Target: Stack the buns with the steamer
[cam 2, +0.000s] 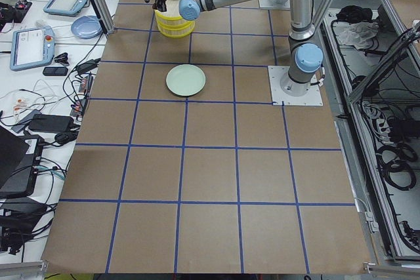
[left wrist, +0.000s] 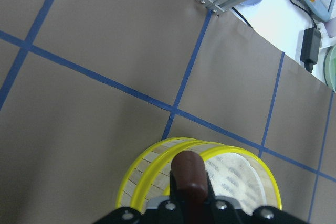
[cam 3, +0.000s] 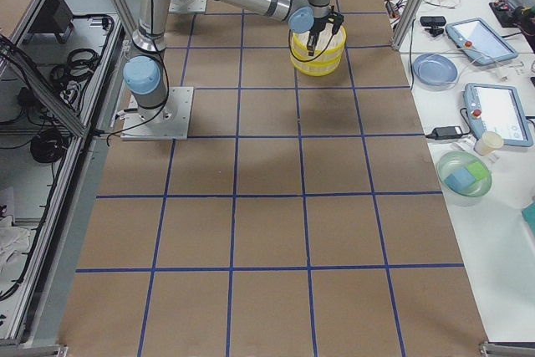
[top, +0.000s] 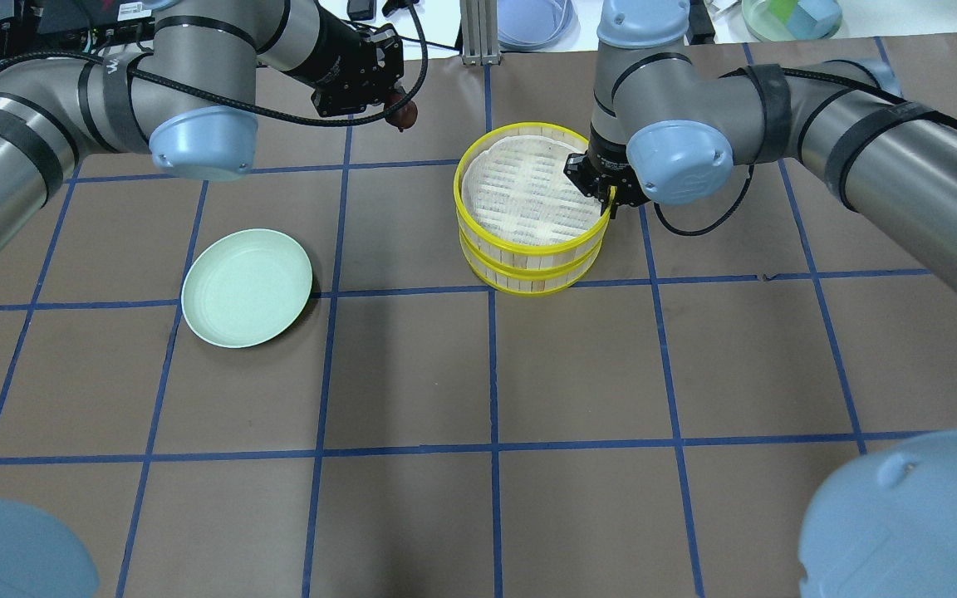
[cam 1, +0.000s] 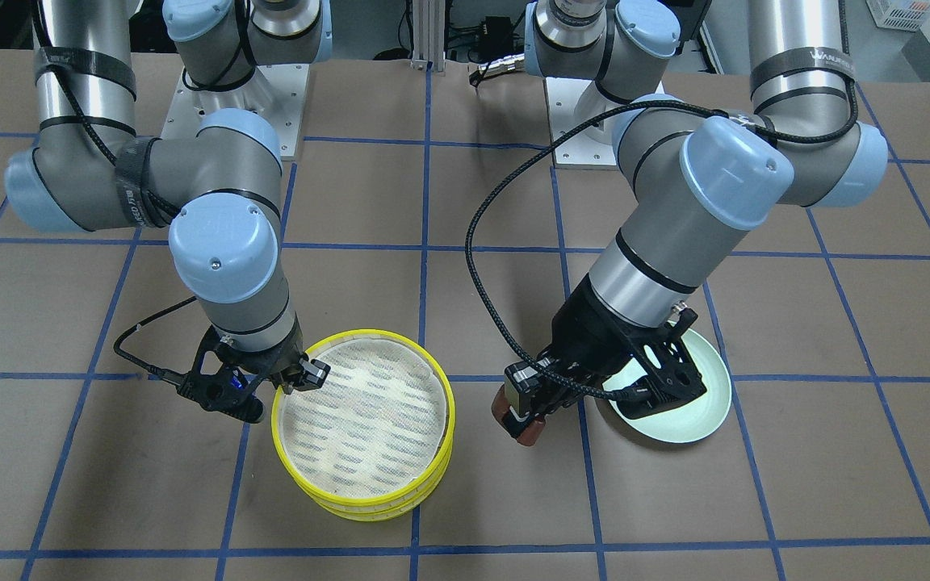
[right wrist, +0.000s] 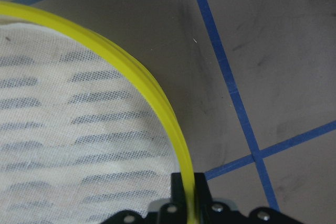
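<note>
The steamer is two yellow-rimmed trays stacked, the top white liner bare; it also shows in the overhead view. My right gripper is shut on the upper tray's rim, one finger inside and one outside. My left gripper is shut on the dark reddish-brown bun and holds it above the table beside the steamer. In the left wrist view the bun hangs over the steamer's edge. The cream-white bun is hidden.
An empty pale green plate lies on the robot's left, partly under the left wrist in the front view. Brown paper with blue tape lines covers the table. Metal posts stand at the far edge.
</note>
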Controlling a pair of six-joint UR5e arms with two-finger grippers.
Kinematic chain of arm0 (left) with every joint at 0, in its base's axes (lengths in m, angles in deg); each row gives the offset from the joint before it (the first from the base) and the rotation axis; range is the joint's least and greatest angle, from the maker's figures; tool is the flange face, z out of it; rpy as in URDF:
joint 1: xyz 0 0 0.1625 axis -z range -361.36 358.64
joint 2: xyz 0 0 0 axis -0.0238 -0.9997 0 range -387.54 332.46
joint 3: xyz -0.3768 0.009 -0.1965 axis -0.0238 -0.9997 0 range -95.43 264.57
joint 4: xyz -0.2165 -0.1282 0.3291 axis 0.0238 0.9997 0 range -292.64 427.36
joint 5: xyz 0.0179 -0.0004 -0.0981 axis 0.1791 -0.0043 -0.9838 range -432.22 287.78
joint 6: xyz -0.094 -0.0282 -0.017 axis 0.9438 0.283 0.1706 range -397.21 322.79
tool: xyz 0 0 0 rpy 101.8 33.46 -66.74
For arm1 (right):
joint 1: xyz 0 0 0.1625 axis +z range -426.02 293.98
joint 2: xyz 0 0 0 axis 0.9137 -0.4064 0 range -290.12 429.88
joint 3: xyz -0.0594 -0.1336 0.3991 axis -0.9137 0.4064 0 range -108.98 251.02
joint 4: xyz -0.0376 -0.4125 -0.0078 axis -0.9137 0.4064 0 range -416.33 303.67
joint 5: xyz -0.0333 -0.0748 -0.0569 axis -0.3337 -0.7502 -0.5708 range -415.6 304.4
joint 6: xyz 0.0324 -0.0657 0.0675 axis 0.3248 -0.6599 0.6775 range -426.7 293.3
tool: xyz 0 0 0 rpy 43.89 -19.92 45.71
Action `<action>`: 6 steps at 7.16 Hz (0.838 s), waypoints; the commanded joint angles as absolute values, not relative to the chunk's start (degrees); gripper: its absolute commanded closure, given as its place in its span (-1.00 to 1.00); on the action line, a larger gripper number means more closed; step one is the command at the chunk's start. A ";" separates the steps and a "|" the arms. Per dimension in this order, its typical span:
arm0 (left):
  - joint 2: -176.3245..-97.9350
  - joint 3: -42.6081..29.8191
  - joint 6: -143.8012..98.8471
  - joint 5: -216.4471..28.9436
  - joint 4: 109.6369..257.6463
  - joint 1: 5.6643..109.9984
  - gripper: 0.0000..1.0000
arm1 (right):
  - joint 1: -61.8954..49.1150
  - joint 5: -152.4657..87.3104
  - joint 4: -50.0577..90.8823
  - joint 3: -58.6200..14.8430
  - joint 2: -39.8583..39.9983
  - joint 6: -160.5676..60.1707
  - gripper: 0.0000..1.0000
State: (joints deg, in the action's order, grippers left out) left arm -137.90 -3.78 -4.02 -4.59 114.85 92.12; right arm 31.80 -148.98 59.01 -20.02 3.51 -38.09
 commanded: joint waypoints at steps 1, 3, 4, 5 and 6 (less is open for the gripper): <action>-139.67 -4.54 -1.18 -9.16 114.03 94.25 1.00 | 31.80 -149.03 58.98 -20.04 3.61 -37.96 0.13; -141.08 -6.12 -0.82 -9.47 113.51 95.57 1.00 | 31.80 -149.03 58.89 -20.04 3.61 -37.78 -0.25; -141.35 -6.82 -0.65 -9.12 112.29 96.54 1.00 | 31.80 -149.03 58.98 -20.04 3.43 -37.96 -0.30; -142.14 -7.09 -0.47 -9.11 112.19 96.89 1.00 | 30.93 -149.03 58.54 -19.69 2.74 -38.66 -0.33; -142.84 -7.09 -0.30 -9.03 111.75 96.98 0.94 | 29.79 -149.03 58.45 -19.68 0.47 -41.19 -0.60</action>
State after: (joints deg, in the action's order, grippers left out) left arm -142.01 -6.88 -0.51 -9.12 112.25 96.66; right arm 30.90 -149.03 58.65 -19.80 2.39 -39.09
